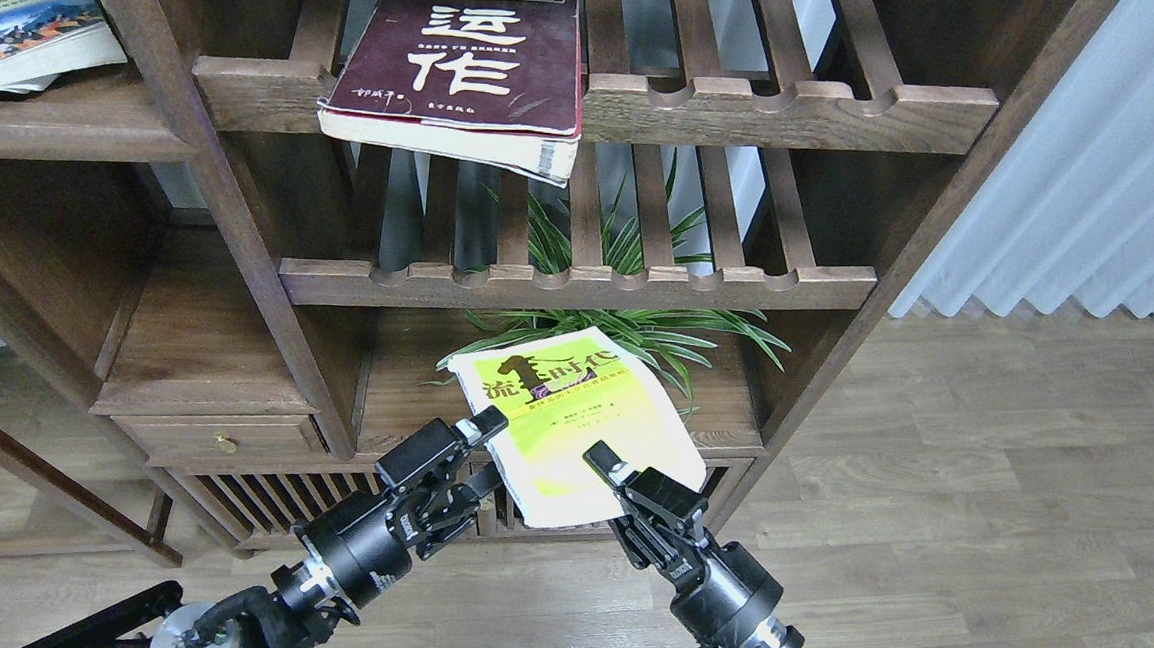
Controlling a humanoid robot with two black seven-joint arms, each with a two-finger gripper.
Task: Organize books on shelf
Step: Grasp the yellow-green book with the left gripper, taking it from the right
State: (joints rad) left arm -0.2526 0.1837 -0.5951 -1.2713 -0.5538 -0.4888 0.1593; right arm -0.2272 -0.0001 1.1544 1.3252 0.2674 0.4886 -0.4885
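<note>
Paperback with the colourful mountain cover point(20, 14) lies on your far-left upper shelf board point(58, 127). Right of it, the maroon book point(468, 62) overhangs a slatted rack point(801, 102). Lower down, your left gripper point(470, 438) touches the yellow-green-and-white book's point(571, 414) left edge; you cannot tell its closure. That book is raised in front of the shelf, with your right gripper point(608, 466) on its cover, closed on the book.
</note>
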